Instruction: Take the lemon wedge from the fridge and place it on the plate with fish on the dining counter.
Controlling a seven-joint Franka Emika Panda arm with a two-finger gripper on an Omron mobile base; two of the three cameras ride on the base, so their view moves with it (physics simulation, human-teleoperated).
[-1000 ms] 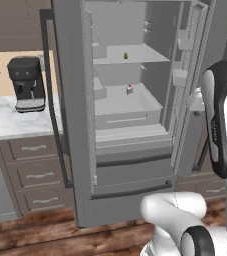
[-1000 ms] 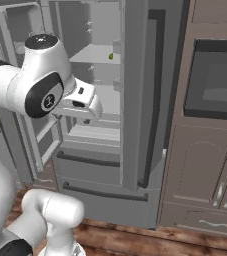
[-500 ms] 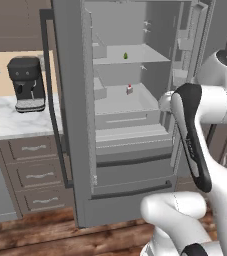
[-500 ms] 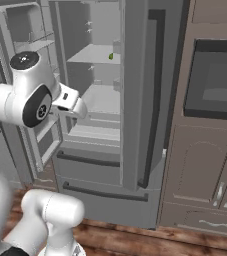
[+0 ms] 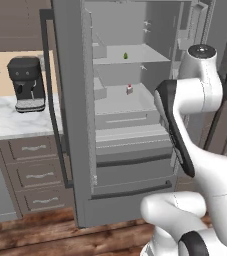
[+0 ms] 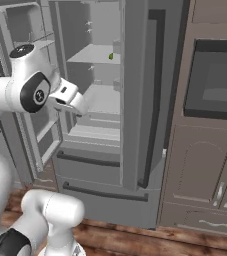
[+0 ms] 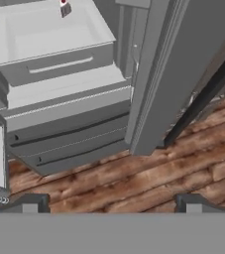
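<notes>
Left base view: the fridge [image 5: 120, 115] stands open, and the lemon wedge [image 5: 125, 55] sits on an upper shelf, with a small red-topped item [image 5: 129, 89] on the shelf below. Right base view: the gripper [image 6: 77, 102] hangs low before the shelves; the wedge [image 6: 111, 56] lies above and deeper in. Hand view: fingertips [image 7: 29, 202] spread wide, holding nothing, aimed at the drawers [image 7: 59, 64] and wooden floor [image 7: 148, 173]. Raising the arm could clip the shelf edge or, probably, the door.

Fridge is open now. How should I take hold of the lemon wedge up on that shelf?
Come straight in from the fridge's open front, level with the upper shelf. The lemon wedge sits alone mid-shelf, small and upright, so pinch its two sides low. The gripper's open fingers point down at the floor; raise them first.
</notes>
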